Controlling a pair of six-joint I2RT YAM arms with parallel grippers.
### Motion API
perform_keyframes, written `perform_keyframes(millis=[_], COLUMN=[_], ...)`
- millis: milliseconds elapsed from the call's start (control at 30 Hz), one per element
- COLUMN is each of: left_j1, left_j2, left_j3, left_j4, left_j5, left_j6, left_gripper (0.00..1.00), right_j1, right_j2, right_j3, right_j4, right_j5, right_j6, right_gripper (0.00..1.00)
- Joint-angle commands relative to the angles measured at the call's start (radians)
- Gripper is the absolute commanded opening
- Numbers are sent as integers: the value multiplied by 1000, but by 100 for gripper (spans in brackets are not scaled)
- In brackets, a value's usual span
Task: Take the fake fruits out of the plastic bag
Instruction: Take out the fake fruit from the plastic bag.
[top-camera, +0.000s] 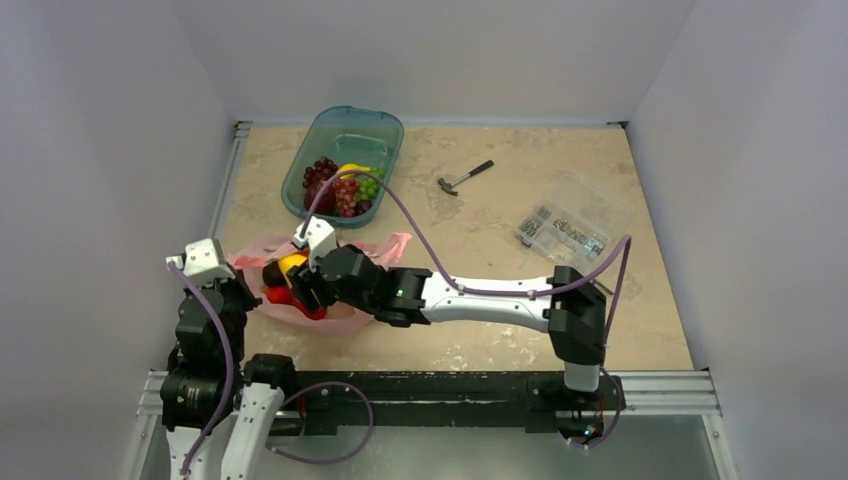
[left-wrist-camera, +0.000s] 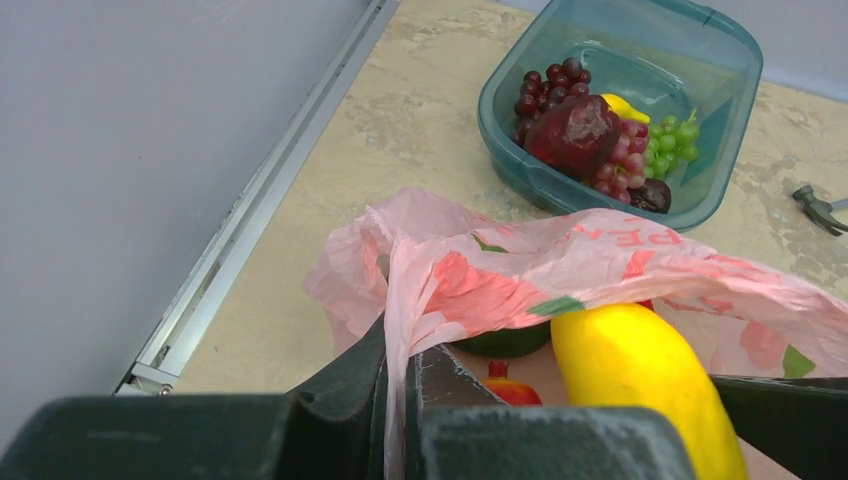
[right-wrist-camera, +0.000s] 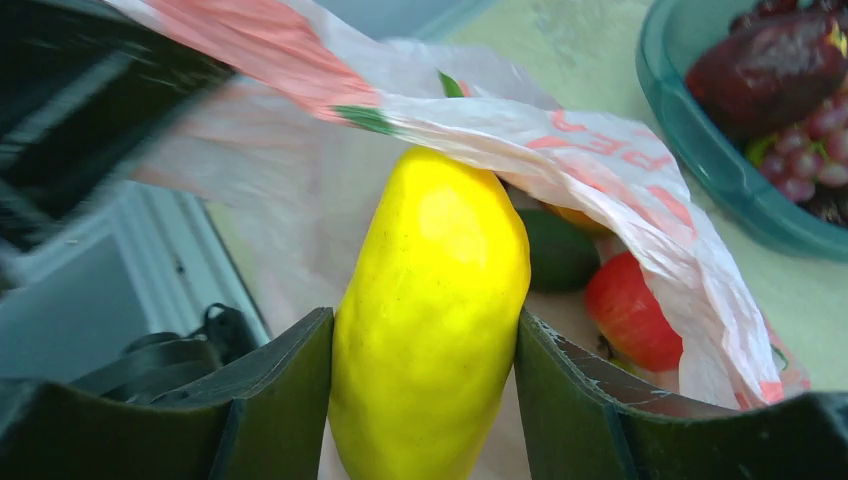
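Right wrist view: right jaws clenched on a smooth, elongated yellow fake fruit (right-wrist-camera: 430, 300), one pad flat against each flank, the fruit lying at the mouth of the thin, crinkly, translucent pink plastic bag (right-wrist-camera: 600, 170). Bag sits on the worktop (top-camera: 470, 345) at the near left, between the two arms, just short of the teal plastic tray (top-camera: 350, 125). Left wrist view: left jaws pinched shut on a fold of the bag's upper film, lifting the lip over the fruit. Step in hand, as I judge it: drawing the yellow fruit out. Best done by pulling back along the fruit's long axis, low and slow, with the film hold firm so the lip does not drag along. The skin looks slick, so a slip is the risk. Right wrist gives the clearest look at what remains inside: a round red fruit (right-wrist-camera: 630, 310) and a dark green one (right-wrist-camera: 560, 250) behind the yellow. Left wrist best shows the film grip. Only top external gives the whole layout: tray already holding red and green grape bunches (top-camera: 340, 190), a small hammer (top-camera: 465, 178) and a clear plastic parts box (top-camera: 570, 225) well apart to the right.
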Motion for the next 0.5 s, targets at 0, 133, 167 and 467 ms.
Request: perform_keyframes(millis=[0, 133, 167, 467], left_j1=[-5, -10, -11, -12], left_j2=[22, 28, 27, 18], left_j3=[-3, -3, -3, 0], left_j4=[49, 48, 49, 38], left_j5=[13, 18, 16, -31], left_j6=[15, 15, 15, 4], left_gripper=[0, 0, 0, 0], right_j1=[0, 0, 0, -16], right_j2=[-76, -108, -119, -261], right_j3=[-66, -68, -70, -62], right_j4=[189, 218, 222, 168], right_j5=[-130, -202, -206, 38], right_j6=[-55, -57, -56, -105], right_gripper=[7, 5, 5, 0])
